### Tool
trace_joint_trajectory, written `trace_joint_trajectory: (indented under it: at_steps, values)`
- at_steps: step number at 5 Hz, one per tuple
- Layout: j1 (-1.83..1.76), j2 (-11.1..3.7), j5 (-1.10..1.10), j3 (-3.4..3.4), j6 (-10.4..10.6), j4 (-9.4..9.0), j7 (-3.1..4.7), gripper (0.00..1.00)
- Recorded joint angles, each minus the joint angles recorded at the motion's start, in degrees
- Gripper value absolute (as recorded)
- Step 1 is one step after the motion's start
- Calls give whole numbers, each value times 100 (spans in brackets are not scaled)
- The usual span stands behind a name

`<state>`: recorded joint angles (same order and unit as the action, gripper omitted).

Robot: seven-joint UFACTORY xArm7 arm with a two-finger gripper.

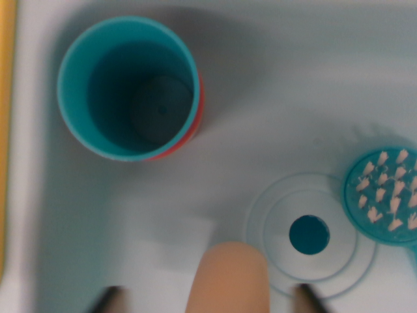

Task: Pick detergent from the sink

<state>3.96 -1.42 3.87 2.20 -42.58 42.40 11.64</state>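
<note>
**Inspector:** Start nearest the camera. How does the pincer (208, 298) stand?

**Assistant:** Apart. Only its two dark fingertips (112, 295) show, at the near edge of the wrist view, one on the left and one on the right.

**Inspector:** And the detergent (228, 277)?

**Assistant:** It is a rounded peach-coloured shape between the fingertips, in the sink (273, 78). It is blurred. White sink floor shows on both sides of it, so neither fingertip touches it. The gap on the left is wider than the one on the right.

**Inspector:** Next item out.

**Assistant:** The drain (309, 235), just to the right of the detergent and slightly farther. It has a dark teal hole inside raised rings.

**Inspector:** Right side?

**Assistant:** A teal brush (381, 195), bristles up, just beside the drain rings. The frame edge cuts it off.

**Inspector:** Far left?

**Assistant:** A teal cup (127, 88) stands upright, mouth to the camera, with red showing on its right side. It is well apart from the detergent. There is a dark round shape inside which I cannot identify.

**Inspector:** Anything beyond the sink?

**Assistant:** A yellow strip (6, 130) along the left edge.
</note>
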Motion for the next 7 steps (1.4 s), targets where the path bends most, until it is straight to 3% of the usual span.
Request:
trace_joint_trajectory:
  at_steps: [4,7]
  values:
    - [0,10,-1,0,-35,26,-2,100]
    - [1,58,-8,0,-214,156,-13,100]
